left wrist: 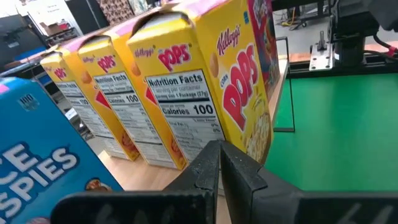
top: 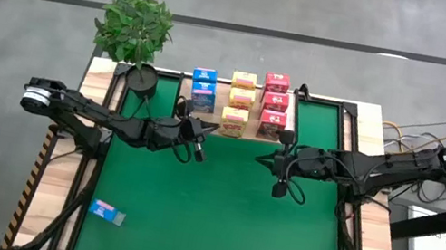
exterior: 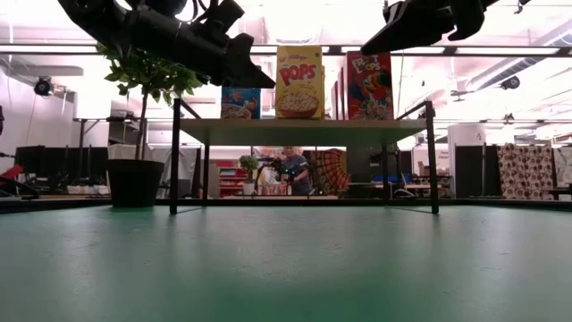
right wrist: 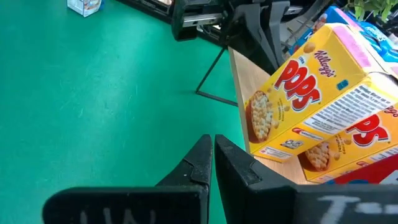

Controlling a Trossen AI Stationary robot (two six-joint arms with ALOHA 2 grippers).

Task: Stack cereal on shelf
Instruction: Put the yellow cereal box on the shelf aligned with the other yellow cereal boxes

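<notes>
fingers pressed together and empty on both the left gripper [top: 201, 127] and right gripper [top: 264, 161]; last blue box [top: 107, 211] lower left, lying crosswise, nearer left; shelf [top: 183, 102] holds eight.

Eight cereal boxes are standing upright on the light-wood shelf [top: 244, 133]: two blue [top: 203, 87], three yellow [top: 239, 100], three red [top: 274, 102]. A third blue box [top: 107, 211] is lying flat on the green desk, well apart.

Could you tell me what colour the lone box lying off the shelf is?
Blue, with some pink; the lone box shows best in the high view.
</notes>
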